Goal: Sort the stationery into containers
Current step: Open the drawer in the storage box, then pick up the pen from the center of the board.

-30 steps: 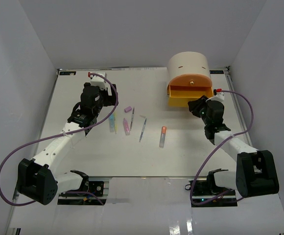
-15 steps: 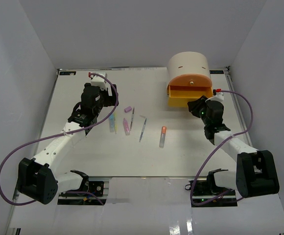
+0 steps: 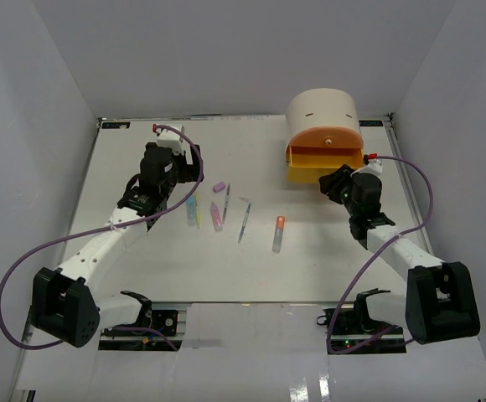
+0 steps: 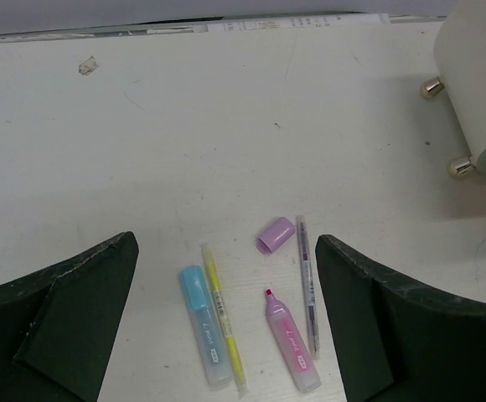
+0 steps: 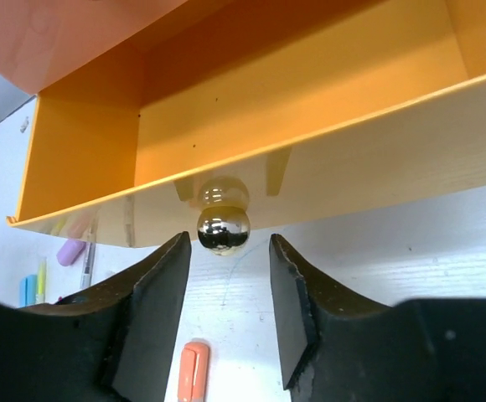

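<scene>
The right gripper has its fingers parted either side of the knob on the pulled-out orange-yellow drawer, gripping nothing; the left gripper hangs fully spread, well left of that drawer, over the blue marker, pink marker and purple cap; with the drawer apparently ready, picking comes next; the left fingers must descend astride one marker and close across its width.
</scene>
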`<state>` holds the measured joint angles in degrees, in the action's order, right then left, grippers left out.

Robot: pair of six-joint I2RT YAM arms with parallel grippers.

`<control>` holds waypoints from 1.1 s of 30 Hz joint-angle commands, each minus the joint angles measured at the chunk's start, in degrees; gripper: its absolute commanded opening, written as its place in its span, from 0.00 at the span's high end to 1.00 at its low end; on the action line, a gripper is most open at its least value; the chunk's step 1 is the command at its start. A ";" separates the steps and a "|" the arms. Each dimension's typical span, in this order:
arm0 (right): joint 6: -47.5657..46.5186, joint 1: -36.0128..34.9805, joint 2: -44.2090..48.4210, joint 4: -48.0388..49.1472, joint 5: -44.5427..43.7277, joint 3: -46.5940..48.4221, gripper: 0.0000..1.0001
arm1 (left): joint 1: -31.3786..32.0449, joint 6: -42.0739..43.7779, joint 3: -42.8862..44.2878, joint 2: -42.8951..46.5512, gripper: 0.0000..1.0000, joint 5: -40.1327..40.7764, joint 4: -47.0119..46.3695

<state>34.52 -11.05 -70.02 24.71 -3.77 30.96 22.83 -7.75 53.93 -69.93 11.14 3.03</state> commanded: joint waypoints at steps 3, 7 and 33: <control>-2.00 -0.20 3.92 -2.47 -2.82 2.35 0.44 | 0.02 -0.86 0.82 -0.12 0.02 -0.68 0.57; -4.19 -0.20 7.08 -6.33 -3.17 3.23 0.25 | 0.02 -1.57 1.17 -0.56 0.02 -0.50 1.10; -14.66 -0.20 34.06 -22.25 8.16 -5.99 0.10 | 4.06 -28.37 10.23 -20.41 0.14 -0.68 25.62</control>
<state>21.17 -11.05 -37.67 1.87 2.33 25.78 25.93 -33.52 61.65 -89.69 10.26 25.85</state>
